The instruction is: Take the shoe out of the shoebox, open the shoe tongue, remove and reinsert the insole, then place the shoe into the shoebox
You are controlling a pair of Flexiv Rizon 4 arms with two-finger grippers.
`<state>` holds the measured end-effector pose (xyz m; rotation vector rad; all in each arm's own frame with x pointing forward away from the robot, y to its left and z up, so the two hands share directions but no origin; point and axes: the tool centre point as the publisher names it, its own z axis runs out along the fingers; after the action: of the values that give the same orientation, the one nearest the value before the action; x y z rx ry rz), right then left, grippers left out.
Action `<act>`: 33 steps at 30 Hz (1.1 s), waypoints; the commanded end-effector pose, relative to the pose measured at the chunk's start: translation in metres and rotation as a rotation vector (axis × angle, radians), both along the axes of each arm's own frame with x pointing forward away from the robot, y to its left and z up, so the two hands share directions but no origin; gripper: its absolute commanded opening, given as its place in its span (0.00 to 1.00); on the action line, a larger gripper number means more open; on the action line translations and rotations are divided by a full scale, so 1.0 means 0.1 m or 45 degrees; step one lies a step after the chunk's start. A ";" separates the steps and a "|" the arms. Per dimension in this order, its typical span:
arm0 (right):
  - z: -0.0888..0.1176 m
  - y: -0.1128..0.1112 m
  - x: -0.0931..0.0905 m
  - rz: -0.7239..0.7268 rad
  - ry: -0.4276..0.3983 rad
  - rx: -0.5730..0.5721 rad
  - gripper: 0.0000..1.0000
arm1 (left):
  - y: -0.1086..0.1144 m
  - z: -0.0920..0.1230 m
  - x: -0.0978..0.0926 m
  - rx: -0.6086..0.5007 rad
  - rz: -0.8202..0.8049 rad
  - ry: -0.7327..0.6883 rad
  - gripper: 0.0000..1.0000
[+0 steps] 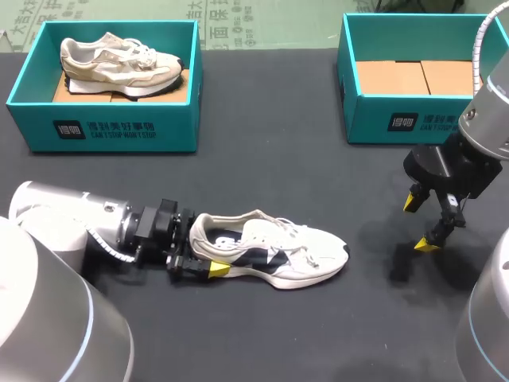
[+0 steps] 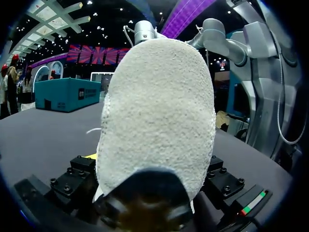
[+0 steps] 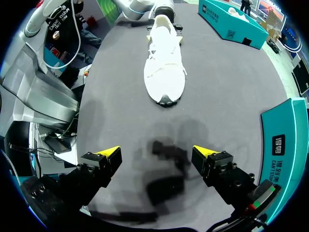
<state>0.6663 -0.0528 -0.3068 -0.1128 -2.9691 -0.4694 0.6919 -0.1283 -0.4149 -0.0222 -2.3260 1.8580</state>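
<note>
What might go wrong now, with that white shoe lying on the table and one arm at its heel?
The left tool meets the white mesh sneaker only at its heel, so the long toe end may sag or swing when lifted. Its loose white laces might snag. The right tool hangs open, apart from the sneaker, steadying nothing. The left teal cardboard shoebox already holds a beige sneaker; only the right teal shoebox looks free.
</note>
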 end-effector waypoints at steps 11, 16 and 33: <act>0.00 0.00 -0.01 -0.001 -0.002 -0.001 1.00 | 0.00 0.00 0.04 -0.001 -0.016 0.006 0.00; 0.10 0.24 0.01 -0.095 0.008 -0.022 1.00 | 0.00 0.00 0.04 -0.001 -0.016 0.006 0.00; 0.32 1.32 -0.13 -0.810 0.169 -0.224 1.00 | 0.00 0.00 0.04 -0.001 -0.016 0.006 0.00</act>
<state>0.6465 0.0645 -0.2745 -0.9545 -2.8180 -0.3698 0.6954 -0.1278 -0.4156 -0.0339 -2.3149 1.8527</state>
